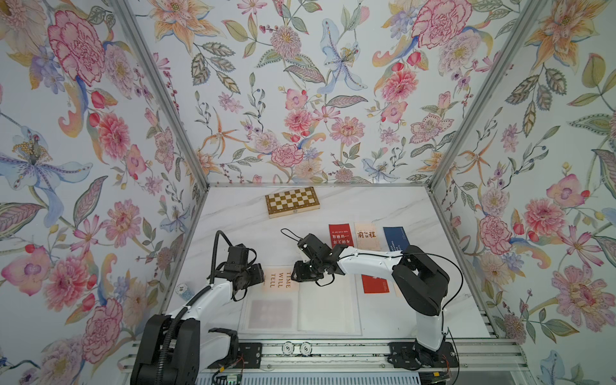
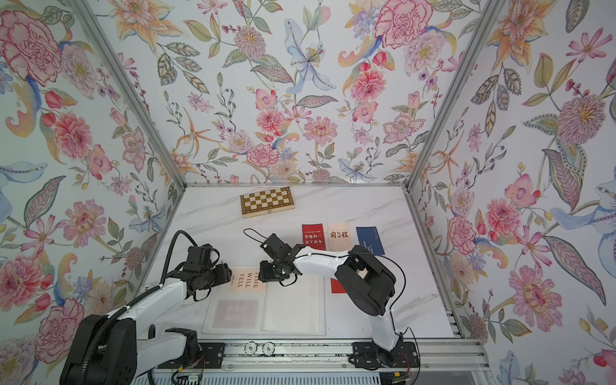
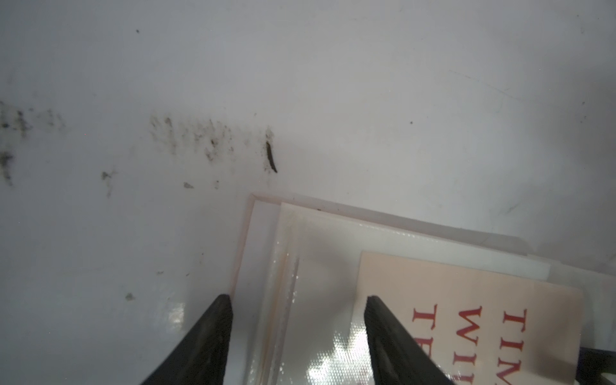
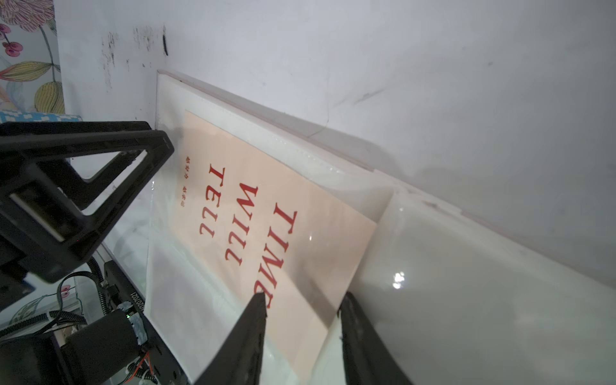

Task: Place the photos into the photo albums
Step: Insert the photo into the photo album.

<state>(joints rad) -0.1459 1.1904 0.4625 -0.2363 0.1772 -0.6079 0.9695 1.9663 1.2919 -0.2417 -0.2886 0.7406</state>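
Jaws parted wide, the left gripper (image 3: 298, 298) straddles the open album's (image 1: 328, 310) outer edge, apparently steadying the sleeve. The cream card (image 1: 281, 279) lies on the left page, how far inside unclear. The right gripper (image 4: 305, 296), narrower and empty, brackets its corner, seemingly to push. Spare cards (image 1: 367, 236) wait at right.

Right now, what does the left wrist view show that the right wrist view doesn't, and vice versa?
Only left wrist: left gripper, jaws open, straddling the margin of the large white photo album near its corner; the cream rectangular card with red lettering is cut off.
Only right wrist: right gripper, jaws open at that card's edge near the album's fold; full TIME WILL TELL text; the album's facing page; floral wall; the left gripper from outside.
Both: card, album, smudged white table.
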